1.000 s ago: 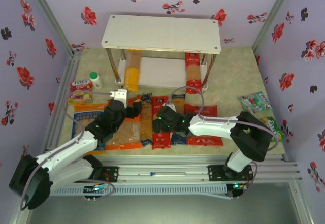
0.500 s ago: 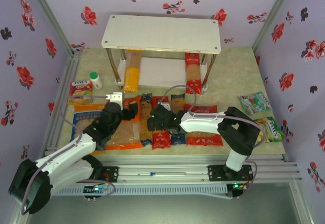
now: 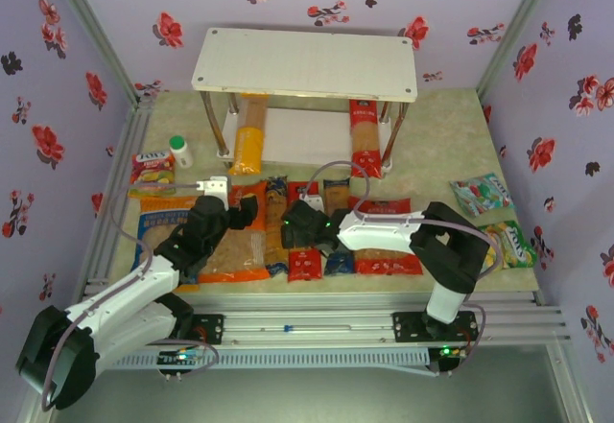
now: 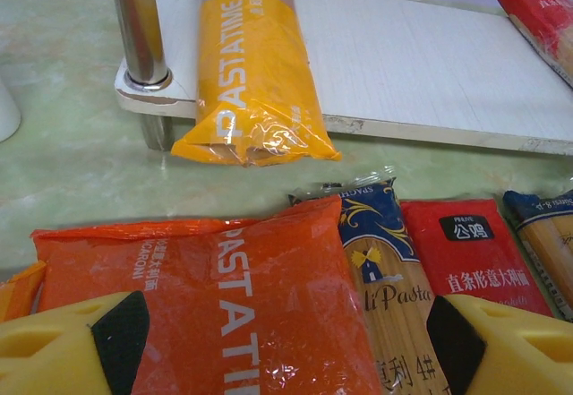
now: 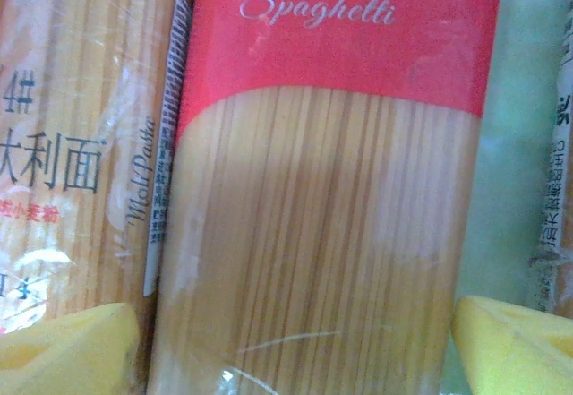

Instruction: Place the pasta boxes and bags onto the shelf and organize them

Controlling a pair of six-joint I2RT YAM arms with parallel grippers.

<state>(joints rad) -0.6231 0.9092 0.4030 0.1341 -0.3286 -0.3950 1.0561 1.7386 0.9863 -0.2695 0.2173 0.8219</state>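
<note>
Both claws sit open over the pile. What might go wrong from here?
Right claw straddles the red spaghetti pack, with the dark blue pack tight against it: a finger may snag that one too. Left claw hangs open over the orange bag; its glossy film may slip.

Glossy, crinkled plastic film was seen on the orange bag [image 4: 251, 314] and the yellow pack [image 4: 255, 81]. The shelf [image 4: 430, 64] was made of matt white board, its leg [image 4: 139, 23] of polished metal. The surface [image 4: 72, 171] was smooth and faintly marbled.
</note>
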